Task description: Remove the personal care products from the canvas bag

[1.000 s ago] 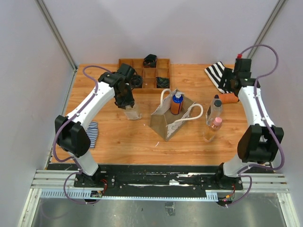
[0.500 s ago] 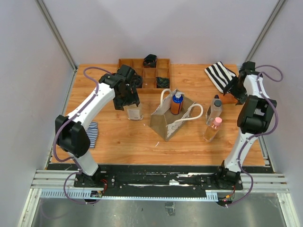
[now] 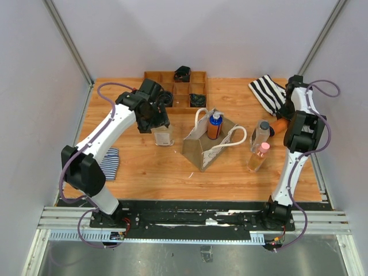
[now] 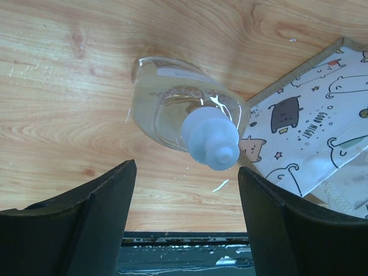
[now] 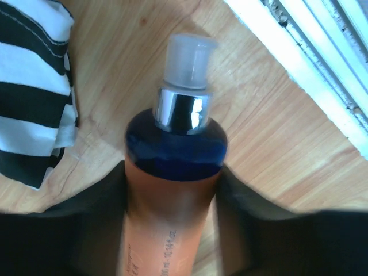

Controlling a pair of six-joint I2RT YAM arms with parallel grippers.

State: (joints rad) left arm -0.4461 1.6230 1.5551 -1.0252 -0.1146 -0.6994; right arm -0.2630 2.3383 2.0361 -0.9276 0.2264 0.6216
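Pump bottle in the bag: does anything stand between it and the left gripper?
Yes. The bag's wall and rope handle stand between the left gripper and the pump bottle; from above, nothing visible covers it.

Standing at the near edge, I see the left gripper (image 3: 154,118) hanging over a capped bottle (image 3: 163,137), which stands on the table (image 3: 144,167) directly beneath its spread fingers. Near that gripper's right side sits the canvas bag (image 3: 201,149), with a pump bottle (image 3: 214,126) upright inside it. Just beyond the gripper lies the compartment tray (image 3: 167,72). A folded cloth (image 3: 112,164) lies nearer me, to its left.

The right gripper (image 5: 172,181) has a held bottle (image 5: 172,144) between its fingers. A striped cloth (image 3: 265,91) lies just beyond it. To its left, between it and the bag, are the farther standing bottle (image 3: 261,133) and, closer to the bases, the nearer standing bottle (image 3: 259,156).
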